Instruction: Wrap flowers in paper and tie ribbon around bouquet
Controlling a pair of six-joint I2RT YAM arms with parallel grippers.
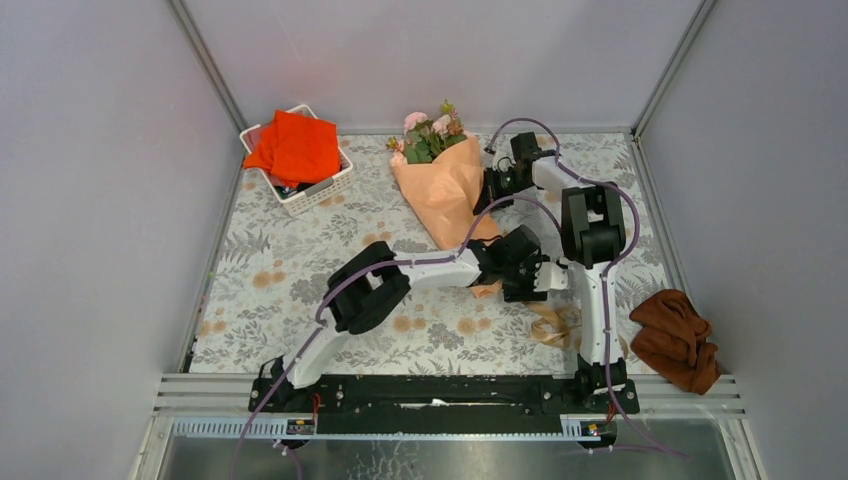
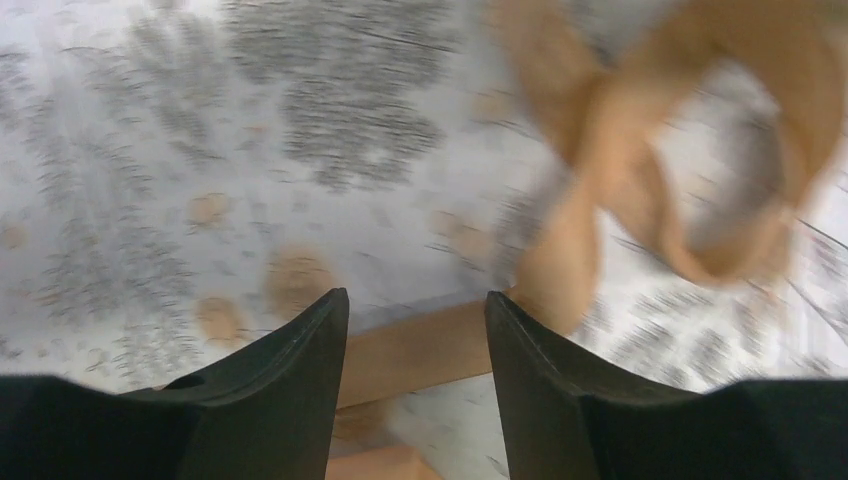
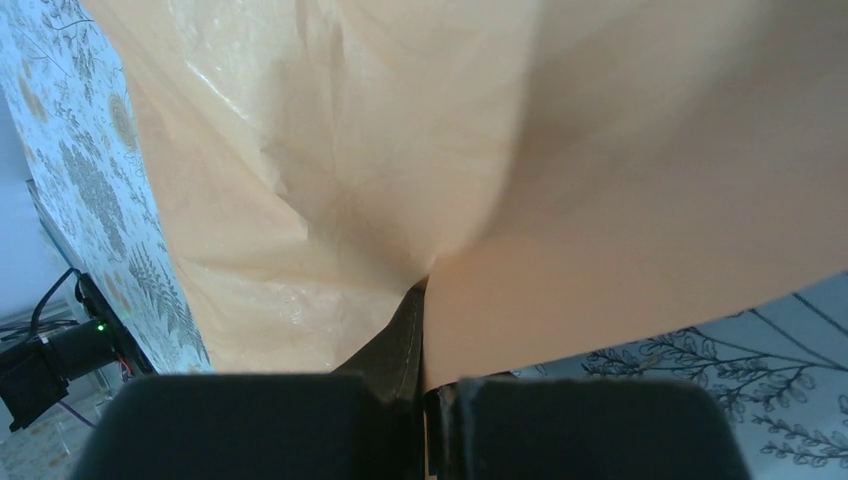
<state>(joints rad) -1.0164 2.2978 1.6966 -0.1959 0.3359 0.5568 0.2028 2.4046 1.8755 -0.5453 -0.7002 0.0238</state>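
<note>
Top view: the bouquet (image 1: pixel 447 195) lies at the table's far middle, the flowers (image 1: pixel 430 135) poking out of its top. The ribbon (image 1: pixel 555 325) sits loose near the right arm's base. A white basket (image 1: pixel 312 200) at the far left holds an orange-red cloth (image 1: pixel 295 148).

Left wrist: the left gripper (image 2: pixel 415 300) has its fingers apart, astride a flat run of ribbon. It should likely settle low and centred before closing, or the thin strip may slip out.

Right wrist: the right gripper (image 3: pixel 422 300) is pinched tight on a fold of the paper (image 3: pixel 600 200). Holding firm should keep the cone from unrolling.

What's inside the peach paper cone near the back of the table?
Pink roses with green leaves stick out of the paper cone's far end. Their stems are covered by the paper, so they cannot be seen.
</note>
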